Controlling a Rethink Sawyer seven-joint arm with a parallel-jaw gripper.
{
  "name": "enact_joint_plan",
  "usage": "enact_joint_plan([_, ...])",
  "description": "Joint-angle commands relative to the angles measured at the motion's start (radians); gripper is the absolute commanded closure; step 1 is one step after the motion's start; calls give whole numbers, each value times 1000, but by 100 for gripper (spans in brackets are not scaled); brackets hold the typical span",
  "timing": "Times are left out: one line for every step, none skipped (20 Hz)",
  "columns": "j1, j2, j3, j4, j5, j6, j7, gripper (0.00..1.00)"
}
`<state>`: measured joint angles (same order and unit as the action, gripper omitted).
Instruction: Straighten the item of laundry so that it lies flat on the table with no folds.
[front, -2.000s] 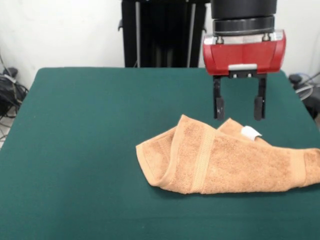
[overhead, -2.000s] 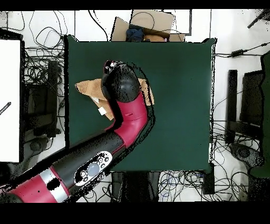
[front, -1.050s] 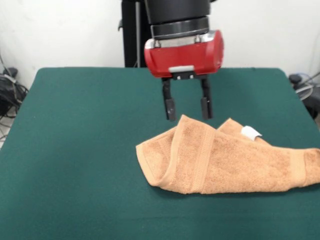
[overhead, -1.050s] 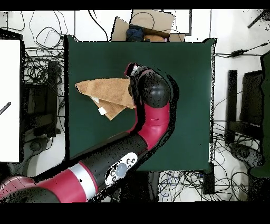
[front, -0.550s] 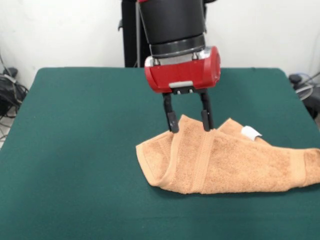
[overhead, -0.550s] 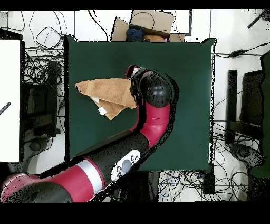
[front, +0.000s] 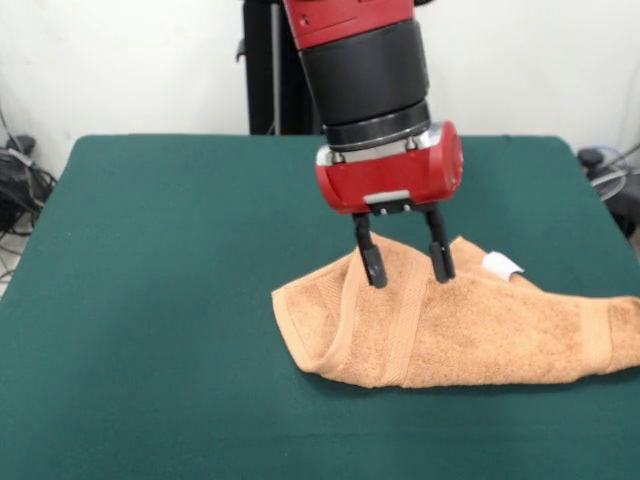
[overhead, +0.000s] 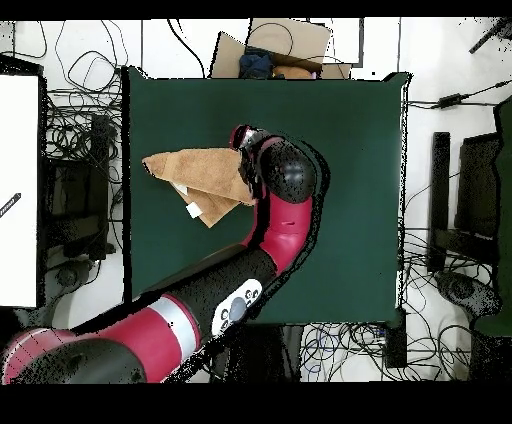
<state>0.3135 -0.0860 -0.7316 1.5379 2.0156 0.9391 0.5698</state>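
A: Which step is this? Quick.

B: Grasp approach. The gripper (front: 405, 270) is above the towel (front: 450, 325), jaws spread, over the raised fold near the towel's left end in the front view. The fingertips (front: 375, 275) look to be hovering above the cloth, and nothing is pinched.

A: Where's the towel sitting?

B: On the green table (front: 150, 300), in the right half from the front, its right end reaching the picture's edge. It's folded over on itself, a bunched wedge, with the white tag (front: 501, 265) on the far edge, right of the gripper. From overhead the arm covers one end of the towel (overhead: 195, 170).

A: Progress?

B: Early, I'd say. Folds all there, nothing flat.

A: Next move needs what?

B: My guess: close on that top layer only, lift a bit, then drag it off the lower layer to open the fold. Grabbing both layers would just shift the whole bundle.
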Motion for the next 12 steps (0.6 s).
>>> enact_joint_plan([19, 17, 187, 75, 31, -48, -150, 0])
enact_joint_plan([20, 17, 186, 74, 31, -49, -145, 0])
enact_joint_plan([22, 18, 187, 74, 34, -50, -144, 0])
enact_joint_plan([18, 15, 185, 72, 25, -48, -136, 0])
enact_joint_plan([18, 13, 185, 72, 23, -49, -132, 0])
enact_joint_plan([17, 12, 186, 71, 22, -50, -128, 0])
enact_joint_plan([17, 12, 188, 70, 24, -49, -128, 0])
enact_joint_plan([17, 12, 191, 69, 27, -48, -128, 0])
enact_joint_plan([21, 15, 193, 69, 35, -52, -129, 0])
enact_joint_plan([26, 17, 194, 69, 48, -55, -135, 0])
enact_joint_plan([31, 21, 195, 69, 60, -59, -139, 0])
enact_joint_plan([36, 24, 195, 69, 71, -63, -142, 0])
